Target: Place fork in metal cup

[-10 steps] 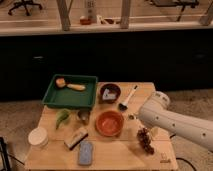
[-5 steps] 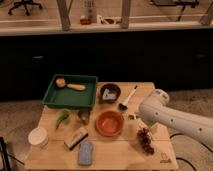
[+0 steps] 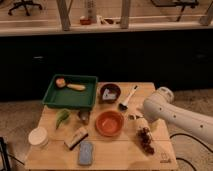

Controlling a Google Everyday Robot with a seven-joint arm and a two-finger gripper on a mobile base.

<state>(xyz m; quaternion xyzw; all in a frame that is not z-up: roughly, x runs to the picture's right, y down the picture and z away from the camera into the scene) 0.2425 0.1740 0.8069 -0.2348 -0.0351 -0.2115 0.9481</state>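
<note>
Beside the round orange bowl [image 3: 109, 123], tool [image 3: 134, 118], dull cylindrical metal cup [image 3: 84, 116] opposite.

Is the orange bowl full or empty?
Empty: the orange bowl shows only its bare inside. The claw hovers just right of it in the picture.

One camera: sitting high on the near side, looking down obliquely across the whole table [image 3: 55, 156] toward the counter [image 3: 125, 55] behind; arm [image 3: 167, 109] showing at right, gripper [image 3: 134, 118] hanging beside the bowl [image 3: 109, 123].
</note>
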